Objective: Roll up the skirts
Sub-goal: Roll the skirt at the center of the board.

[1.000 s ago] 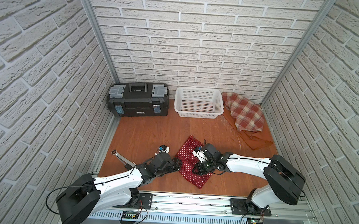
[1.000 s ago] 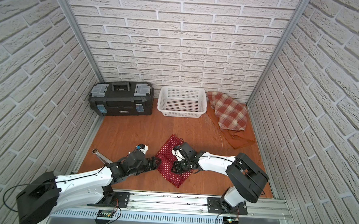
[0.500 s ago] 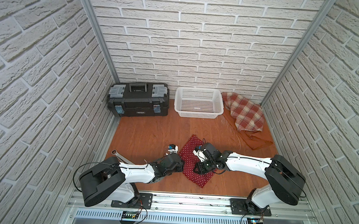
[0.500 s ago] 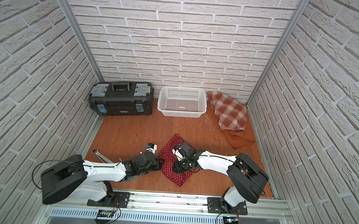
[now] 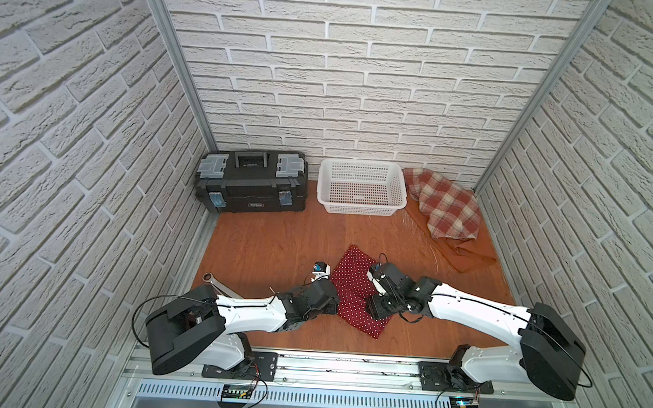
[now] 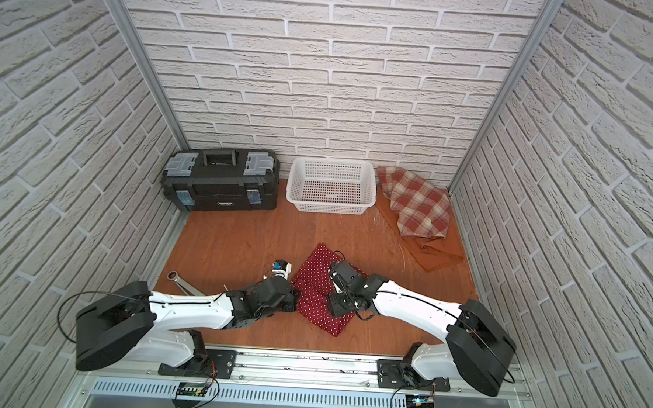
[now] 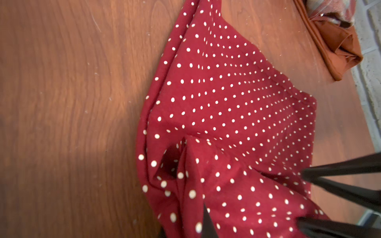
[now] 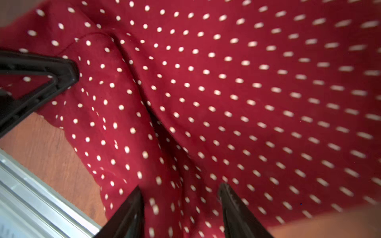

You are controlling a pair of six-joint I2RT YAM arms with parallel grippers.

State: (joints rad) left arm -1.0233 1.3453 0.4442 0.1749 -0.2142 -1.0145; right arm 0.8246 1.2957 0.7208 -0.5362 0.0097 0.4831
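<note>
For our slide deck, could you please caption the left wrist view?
Close-up: dotted skirt rumpled on the table, orange skirt lying apart from it.

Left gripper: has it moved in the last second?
Yes. Against the fixed toolbox, the left gripper has shifted sideways away from it, toward the polka-dot skirt, and is now at the skirt's edge.

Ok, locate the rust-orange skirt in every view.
Both top views: rust-orange skirt lies back right, partly under the plaid skirt.
Left wrist: beyond the polka-dot skirt, near the brick wall.
Right wrist: not in view.
Shared landmark: the polka-dot skirt, in all four.
</note>
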